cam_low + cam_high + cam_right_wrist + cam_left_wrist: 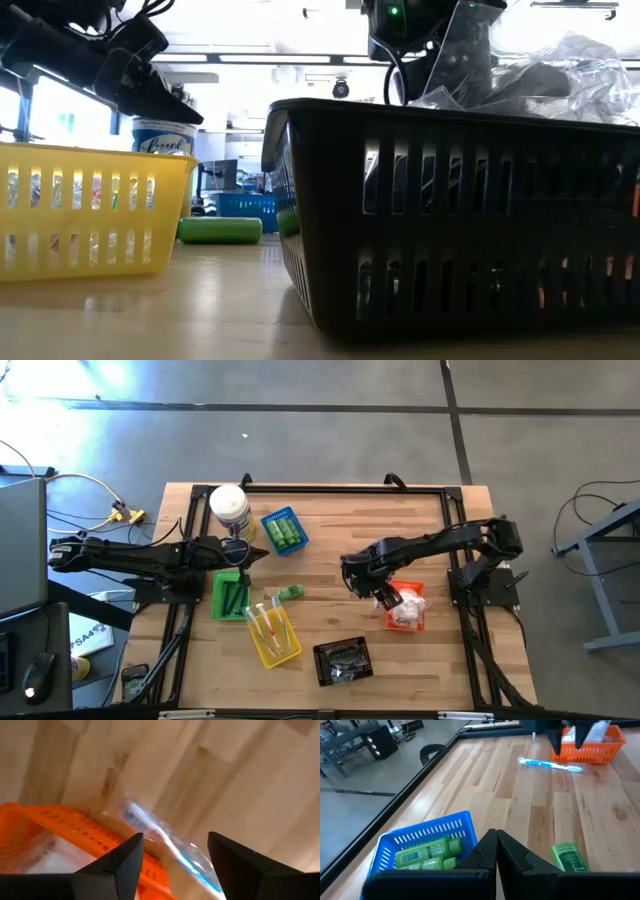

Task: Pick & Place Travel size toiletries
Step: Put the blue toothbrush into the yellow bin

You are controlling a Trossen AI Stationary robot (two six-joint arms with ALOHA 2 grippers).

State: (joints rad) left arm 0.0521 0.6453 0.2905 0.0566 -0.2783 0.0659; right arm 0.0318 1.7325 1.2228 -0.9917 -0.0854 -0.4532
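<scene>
A thin clear-wrapped stick with a blue core [165,837] lies flat on the wooden table beside the orange basket [65,832], which holds white packets [405,600]. My right gripper [175,836] hangs open above the stick, pointing down, with a finger on either side and clear of it; the left wrist view shows the stick [550,765] lying below those fingers. My left gripper [496,832] waits shut at the table's left, near a blue basket [427,837] of small green bottles. One green bottle [567,857] lies loose on the table.
A big white jar [229,508] stands at the far left. A green basket [230,595], a yellow basket [272,632] with wrapped sticks and a black basket [343,660] with wrapped items sit along the near side. Bare wood lies in the table's middle.
</scene>
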